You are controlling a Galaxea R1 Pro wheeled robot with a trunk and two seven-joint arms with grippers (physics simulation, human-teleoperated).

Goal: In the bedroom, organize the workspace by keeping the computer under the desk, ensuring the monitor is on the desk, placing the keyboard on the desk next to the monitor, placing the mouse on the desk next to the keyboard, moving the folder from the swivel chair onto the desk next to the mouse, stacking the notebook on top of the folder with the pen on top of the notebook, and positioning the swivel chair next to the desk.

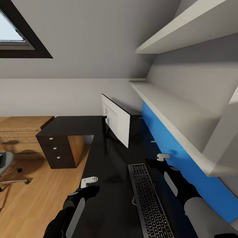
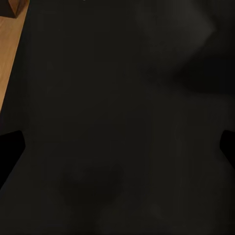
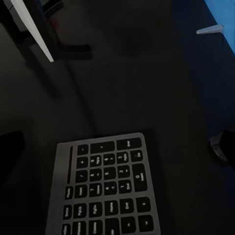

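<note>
Keyboard [image 1: 150,201] lies beside the monitor [image 1: 116,119]: stiff, light, best pinched at an edge; both grippers' fingers open, empty

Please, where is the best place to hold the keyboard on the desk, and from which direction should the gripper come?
The keyboard lies flat on the desk, so probably from above, pinching across its narrow width at the far end near the right gripper. It is thin, so the fingers likely must close on its long edges.
</note>
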